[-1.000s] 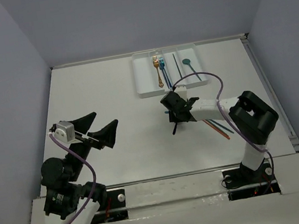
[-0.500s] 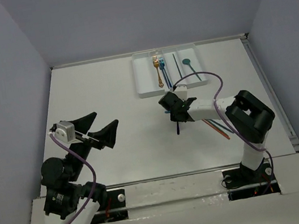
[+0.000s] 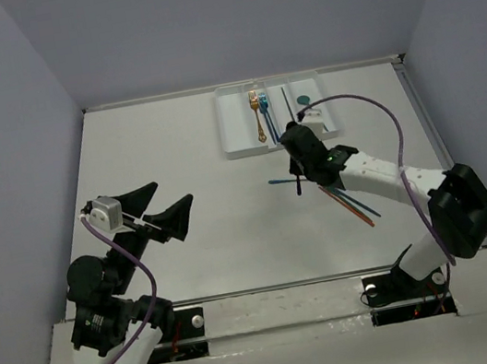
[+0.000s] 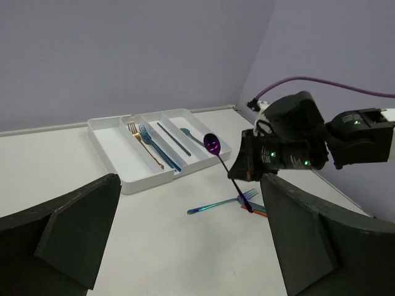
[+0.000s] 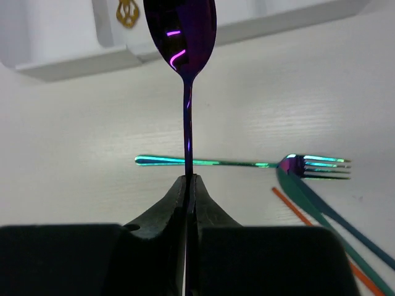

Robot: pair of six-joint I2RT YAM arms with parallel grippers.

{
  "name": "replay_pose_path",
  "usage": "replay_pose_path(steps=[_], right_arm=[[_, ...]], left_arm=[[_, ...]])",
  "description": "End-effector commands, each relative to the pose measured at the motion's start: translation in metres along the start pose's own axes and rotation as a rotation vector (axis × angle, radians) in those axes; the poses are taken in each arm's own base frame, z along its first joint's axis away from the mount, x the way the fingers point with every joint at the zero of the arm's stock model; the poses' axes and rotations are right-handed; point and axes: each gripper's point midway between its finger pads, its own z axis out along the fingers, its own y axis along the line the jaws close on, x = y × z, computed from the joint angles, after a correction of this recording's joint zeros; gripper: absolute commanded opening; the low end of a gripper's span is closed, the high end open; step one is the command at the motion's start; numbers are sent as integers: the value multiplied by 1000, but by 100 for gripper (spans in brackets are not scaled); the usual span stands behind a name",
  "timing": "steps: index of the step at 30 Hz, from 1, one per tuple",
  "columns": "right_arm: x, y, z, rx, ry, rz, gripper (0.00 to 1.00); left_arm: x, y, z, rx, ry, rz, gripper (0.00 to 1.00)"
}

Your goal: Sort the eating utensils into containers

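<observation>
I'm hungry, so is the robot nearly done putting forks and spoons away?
Roughly halfway. Done: gold fork, blue fork, dark stick and teal spoon lie in the tray. In hand: the right gripper pinches a purple spoon. Left: a shiny fork, an orange stick and more on the table.

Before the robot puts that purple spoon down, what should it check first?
1. Firm hold: the right gripper is shut on the purple spoon by its handle: ok.
2. Spoon lifted clear of the table: ok.
3. Room beside the teal spoon in the tray: ok.
4. Spoon lined up over that compartment: not yet.
5. Other arm out of the way: the left gripper is open, far off to the side: ok.
</observation>
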Motion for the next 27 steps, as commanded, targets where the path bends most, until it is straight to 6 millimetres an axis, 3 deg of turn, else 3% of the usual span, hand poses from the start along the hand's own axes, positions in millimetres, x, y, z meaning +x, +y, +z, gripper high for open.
replay_pose_path(steps=[1, 2, 4, 5, 6, 9, 10, 14, 15, 20, 24, 27], right_arm=[[-66, -26, 1, -56, -118, 5, 0], [-89, -44, 13, -45, -151, 45, 0], [-108, -41, 26, -140, -163, 12, 0], [-132, -40, 29, -144, -194, 17, 0], [-130, -49, 53, -125, -154, -1, 0], [-147, -52, 81, -119, -146, -74, 0], [-157, -55, 100, -120, -136, -87, 0], [-171, -67, 139, -149, -100, -84, 0], [-171, -61, 143, -173, -92, -94, 0], [-175, -75, 187, -133, -56, -130, 0], [-176, -84, 205, -116, -42, -115, 0], [-176, -84, 213, -105, -42, -112, 11]], left_arm=[[-21, -11, 0, 42, -55, 10, 99], [-22, -11, 0, 41, -58, 11, 99], [-22, -11, -1, 39, -60, 11, 99], [-22, -11, -1, 39, -60, 12, 99], [-22, -11, -1, 37, -61, 14, 99], [-22, -10, 0, 33, -58, 14, 99], [-21, -9, 0, 31, -57, 12, 99], [-21, -8, 1, 25, -55, 15, 99], [-22, -8, 1, 23, -56, 15, 99], [-22, -7, 2, 20, -55, 17, 99], [-21, -6, 3, 17, -53, 20, 99], [-21, -6, 3, 18, -53, 21, 99]])
